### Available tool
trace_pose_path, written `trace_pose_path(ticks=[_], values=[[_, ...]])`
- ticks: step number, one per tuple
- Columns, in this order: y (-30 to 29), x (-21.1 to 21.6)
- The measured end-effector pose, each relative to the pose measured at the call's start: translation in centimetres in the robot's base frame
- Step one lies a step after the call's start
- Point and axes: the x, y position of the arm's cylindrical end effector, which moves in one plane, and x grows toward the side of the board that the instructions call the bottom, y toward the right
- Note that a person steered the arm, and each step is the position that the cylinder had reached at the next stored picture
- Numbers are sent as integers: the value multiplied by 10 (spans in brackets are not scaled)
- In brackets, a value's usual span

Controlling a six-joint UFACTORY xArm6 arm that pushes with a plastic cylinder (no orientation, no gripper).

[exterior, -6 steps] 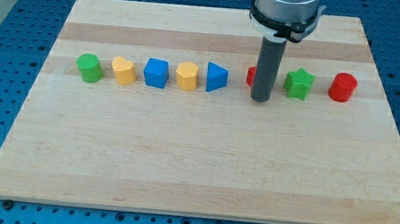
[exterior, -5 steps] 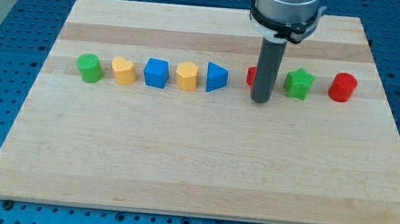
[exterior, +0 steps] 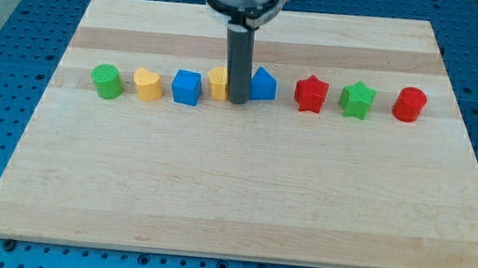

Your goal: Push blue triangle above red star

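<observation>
The blue triangle (exterior: 264, 84) sits in the row of blocks near the board's middle, left of the red star (exterior: 310, 94). My tip (exterior: 238, 100) is down on the board, right at the triangle's left side, between it and the yellow block (exterior: 218, 83), which the rod partly hides. The triangle lies level with the red star, a short gap between them.
The row also holds a green cylinder (exterior: 107, 81), a yellow heart-like block (exterior: 147, 83) and a blue cube (exterior: 187, 87) at the left, and a green star (exterior: 357, 100) and red cylinder (exterior: 410, 105) at the right. The wooden board (exterior: 241, 205) lies on a blue perforated table.
My rod has moved left from in front of the red star to the triangle's left side. The blue triangle has shifted slightly right and up. The red star now shows fully.
</observation>
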Motion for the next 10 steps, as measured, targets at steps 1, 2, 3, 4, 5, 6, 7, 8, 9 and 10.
trace_pose_path(ticks=[1, 2, 3, 4, 5, 6, 7, 8, 9, 10], values=[[-2, -25], [-2, -23], [-9, -12], [-7, -6], [9, -13], [28, -32], [45, -33], [57, -31], [76, -28], [91, -21]])
